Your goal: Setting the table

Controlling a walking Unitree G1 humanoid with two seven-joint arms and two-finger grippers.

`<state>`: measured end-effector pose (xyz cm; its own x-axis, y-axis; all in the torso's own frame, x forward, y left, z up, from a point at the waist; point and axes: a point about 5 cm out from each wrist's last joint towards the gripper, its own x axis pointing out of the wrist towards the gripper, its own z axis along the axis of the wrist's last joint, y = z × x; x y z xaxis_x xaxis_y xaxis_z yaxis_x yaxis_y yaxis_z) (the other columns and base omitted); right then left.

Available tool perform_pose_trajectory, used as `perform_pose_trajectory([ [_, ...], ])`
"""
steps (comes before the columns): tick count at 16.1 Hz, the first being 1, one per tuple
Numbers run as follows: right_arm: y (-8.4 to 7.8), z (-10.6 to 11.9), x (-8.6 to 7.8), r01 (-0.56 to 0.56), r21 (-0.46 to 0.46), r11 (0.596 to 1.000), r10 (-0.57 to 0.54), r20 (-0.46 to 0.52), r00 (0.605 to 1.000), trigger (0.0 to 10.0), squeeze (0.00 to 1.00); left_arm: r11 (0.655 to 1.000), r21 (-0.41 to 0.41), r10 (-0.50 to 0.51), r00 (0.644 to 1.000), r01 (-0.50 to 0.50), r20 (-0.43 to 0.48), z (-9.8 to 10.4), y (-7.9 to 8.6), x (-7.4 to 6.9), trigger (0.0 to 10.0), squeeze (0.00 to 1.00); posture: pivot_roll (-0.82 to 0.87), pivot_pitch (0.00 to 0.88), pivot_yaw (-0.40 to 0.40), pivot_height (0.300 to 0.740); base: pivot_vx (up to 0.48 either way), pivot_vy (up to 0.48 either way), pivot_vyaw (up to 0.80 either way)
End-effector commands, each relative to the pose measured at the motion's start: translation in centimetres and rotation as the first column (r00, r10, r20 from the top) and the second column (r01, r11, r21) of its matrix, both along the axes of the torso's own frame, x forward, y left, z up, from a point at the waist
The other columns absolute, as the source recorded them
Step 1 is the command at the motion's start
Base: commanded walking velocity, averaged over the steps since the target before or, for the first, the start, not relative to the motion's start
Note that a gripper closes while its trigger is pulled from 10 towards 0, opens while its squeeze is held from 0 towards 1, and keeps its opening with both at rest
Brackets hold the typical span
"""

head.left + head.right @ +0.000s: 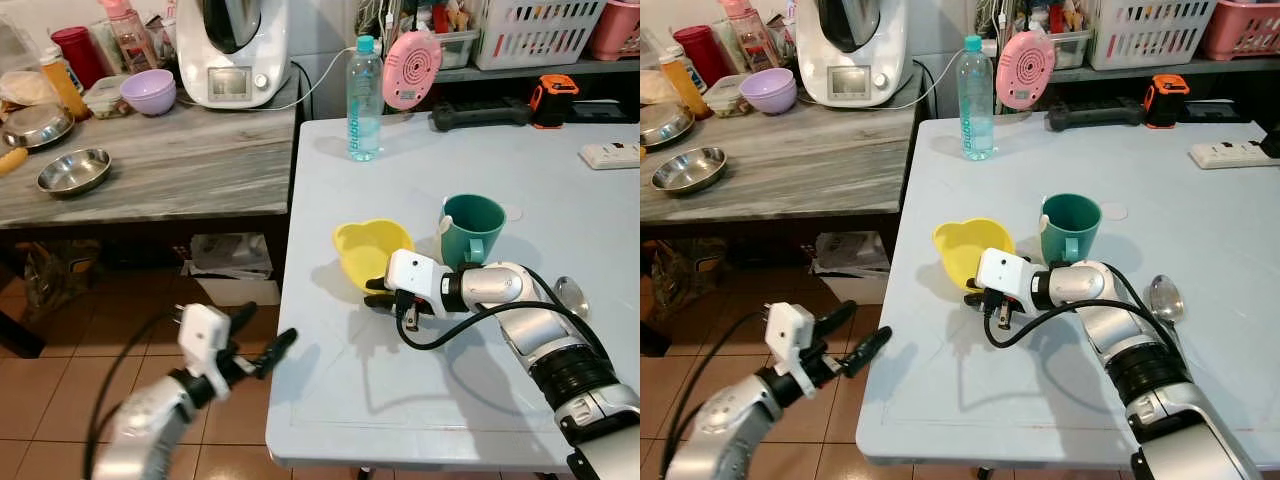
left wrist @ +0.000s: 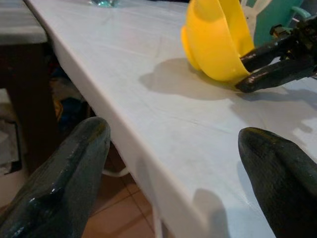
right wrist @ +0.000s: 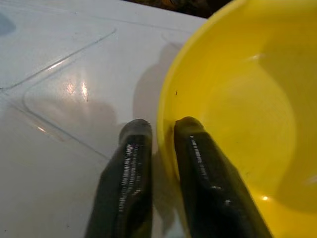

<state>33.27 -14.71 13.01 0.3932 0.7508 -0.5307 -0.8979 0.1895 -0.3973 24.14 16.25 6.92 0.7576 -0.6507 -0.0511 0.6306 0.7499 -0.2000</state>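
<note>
Fingers of your right gripper pinched the rim of the yellow bowl, one inside, one outside, nearly pressed together. You had the bowl tilted on the white table, just beside the green mug, with a spoon lying near your forearm. Your left gripper hung spread wide open off the table's edge, holding nothing.

water bottle, pink fan, power strip

Bowl on table, mug just right, bottle behind.
</note>
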Motion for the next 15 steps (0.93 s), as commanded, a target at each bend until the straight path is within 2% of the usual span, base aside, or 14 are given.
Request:
perform_pose_trajectory([
  [1, 0.4, 0.7, -0.2, -0.038, 0.006, 0.999, 0.038, 0.025, 0.999, 0.0, 0.00, 1.000, 0.008, 0.006, 1.000, -0.006, -0.017, -0.4, 1.4, 0.0, 10.0, 0.00, -0.05, 0.036, 0.099, 0.740, 0.000, 0.000, 0.00],
  [5, 0.8, 1.4, -0.5, -0.069, 0.004, 0.998, 0.068, 0.064, 0.996, 0.0, 0.00, 0.999, 0.027, 0.038, 0.997, -0.036, -0.074, -2.4, 4.6, 1.1, 10.0, 0.00, -0.06, 0.032, 0.103, 0.740, 0.000, 0.000, 0.00],
  [6, 1.0, 1.8, -0.9, -0.090, 0.006, 0.996, 0.089, 0.079, 0.993, 0.0, 0.00, 0.998, 0.040, 0.052, 0.992, -0.048, -0.112, -3.7, 5.6, 1.3, 10.0, 0.00, -0.06, 0.032, 0.103, 0.740, 0.000, 0.000, 0.00],
  [7, 1.2, 2.0, -1.1, -0.097, 0.014, 0.995, 0.096, 0.081, 0.992, 0.0, 0.00, 0.997, 0.047, 0.059, 0.990, -0.053, -0.129, -4.3, 5.9, 1.3, 10.0, 0.00, -0.06, 0.028, 0.102, 0.740, 0.000, 0.000, 0.00],
  [11, 1.9, 3.3, -3.0, -0.164, 0.066, 0.984, 0.159, 0.079, 0.984, 0.0, 0.00, 0.990, 0.101, 0.123, 0.964, -0.101, -0.238, -6.8, 7.2, 0.2, 10.0, 0.00, -0.07, 0.023, 0.101, 0.740, 0.000, 0.000, 0.00],
  [14, 2.5, 3.6, -5.0, -0.183, 0.122, 0.975, 0.175, 0.073, 0.982, 0.0, 0.00, 0.986, 0.115, 0.151, 0.950, -0.124, -0.274, -7.7, 8.0, -0.9, 10.0, 0.00, -0.07, 0.017, 0.098, 0.740, 0.000, 0.000, 0.00],
  [15, 2.5, 3.4, -5.4, -0.162, 0.144, 0.976, 0.150, 0.089, 0.985, 0.0, 0.00, 0.978, 0.120, 0.199, 0.947, -0.174, -0.254, -7.8, 8.5, -1.2, 10.0, 0.00, -0.07, 0.017, 0.098, 0.740, 0.000, 0.000, 0.00],
])
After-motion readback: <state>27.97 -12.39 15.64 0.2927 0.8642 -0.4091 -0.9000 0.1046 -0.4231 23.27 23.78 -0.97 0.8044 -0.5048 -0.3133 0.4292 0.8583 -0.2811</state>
